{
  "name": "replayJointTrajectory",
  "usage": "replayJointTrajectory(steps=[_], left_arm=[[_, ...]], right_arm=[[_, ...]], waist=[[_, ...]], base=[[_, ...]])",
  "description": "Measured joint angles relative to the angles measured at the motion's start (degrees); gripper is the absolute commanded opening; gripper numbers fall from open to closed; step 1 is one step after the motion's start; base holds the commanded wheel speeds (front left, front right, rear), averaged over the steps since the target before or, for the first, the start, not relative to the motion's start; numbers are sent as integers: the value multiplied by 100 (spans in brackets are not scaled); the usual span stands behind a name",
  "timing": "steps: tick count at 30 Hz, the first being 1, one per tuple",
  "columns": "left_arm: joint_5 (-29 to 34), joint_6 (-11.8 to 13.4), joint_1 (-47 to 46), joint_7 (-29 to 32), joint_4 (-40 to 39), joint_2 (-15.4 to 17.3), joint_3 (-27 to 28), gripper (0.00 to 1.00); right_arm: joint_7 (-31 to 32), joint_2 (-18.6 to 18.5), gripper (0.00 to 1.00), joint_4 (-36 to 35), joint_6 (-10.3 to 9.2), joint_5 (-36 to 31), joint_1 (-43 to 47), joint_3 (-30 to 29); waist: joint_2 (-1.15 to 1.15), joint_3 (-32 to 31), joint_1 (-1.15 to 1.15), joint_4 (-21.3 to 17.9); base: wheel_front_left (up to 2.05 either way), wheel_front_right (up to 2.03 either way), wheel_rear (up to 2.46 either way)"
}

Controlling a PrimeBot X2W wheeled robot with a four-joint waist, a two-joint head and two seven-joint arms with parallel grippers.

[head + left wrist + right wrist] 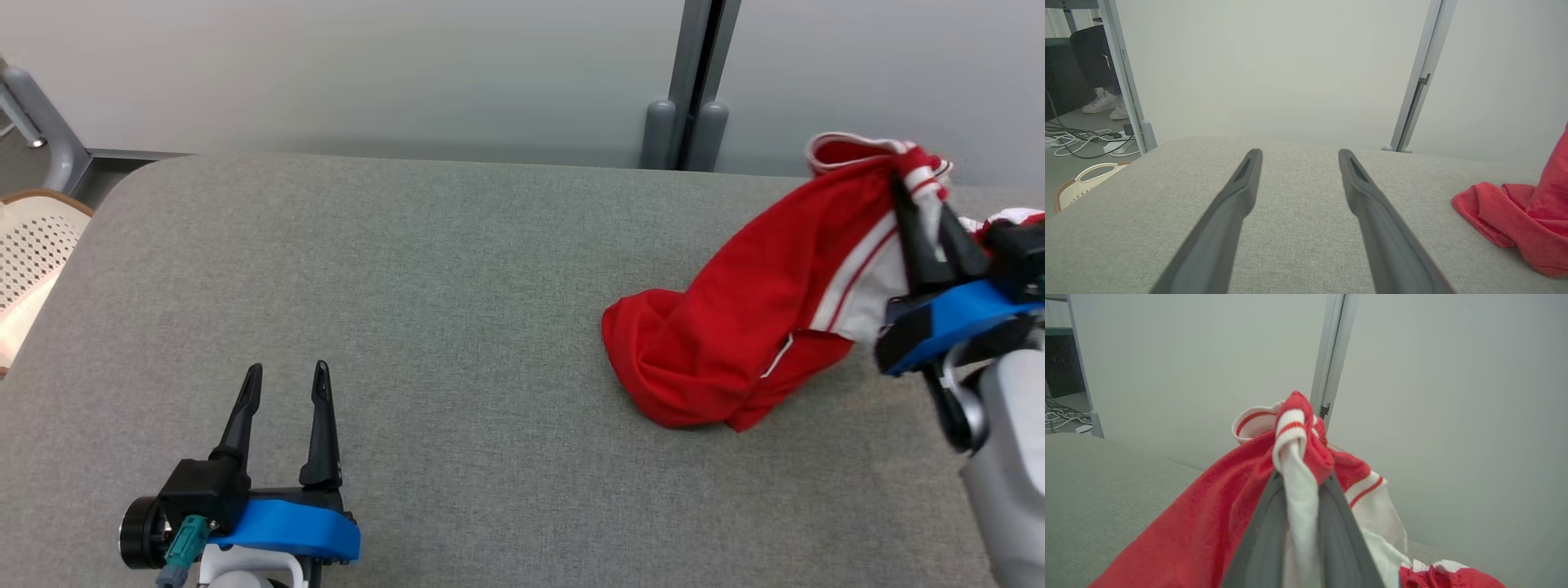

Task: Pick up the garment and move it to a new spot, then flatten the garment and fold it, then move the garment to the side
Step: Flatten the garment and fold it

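The garment (759, 318) is red with white panels and red-striped white trim. Its upper end is lifted off the grey table (457, 310) at the far right while its lower end still rests bunched on the surface. My right gripper (918, 196) is shut on the garment's white-and-red trim; in the right wrist view the cloth (1296, 457) is pinched between the two fingers. My left gripper (286, 384) rests open near the table's front left, nothing between its fingers (1237, 192), with the garment's red edge (1506, 216) at that view's right.
A grey partition wall with a vertical post (694, 82) stands behind the table. A cream perforated basket (33, 253) sits off the table's left edge. Cables and a person's white shoes (1104, 106) are on the floor beyond the left corner.
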Motion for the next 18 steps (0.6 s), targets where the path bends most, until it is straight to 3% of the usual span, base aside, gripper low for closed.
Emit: replayJointTrajectory(steps=[9,18], left_arm=[[-127,36,18,0,-32,0,-103,100],[-238,70,-34,0,10,1,-180,100]], right_arm=[[420,684,0,-777,1,-48,181,1021],[331,1468,0,-229,1,51,-14,2331]], waist=[[0,6,0,202],[0,128,0,547]], base=[[0,0,0],[0,0,0]])
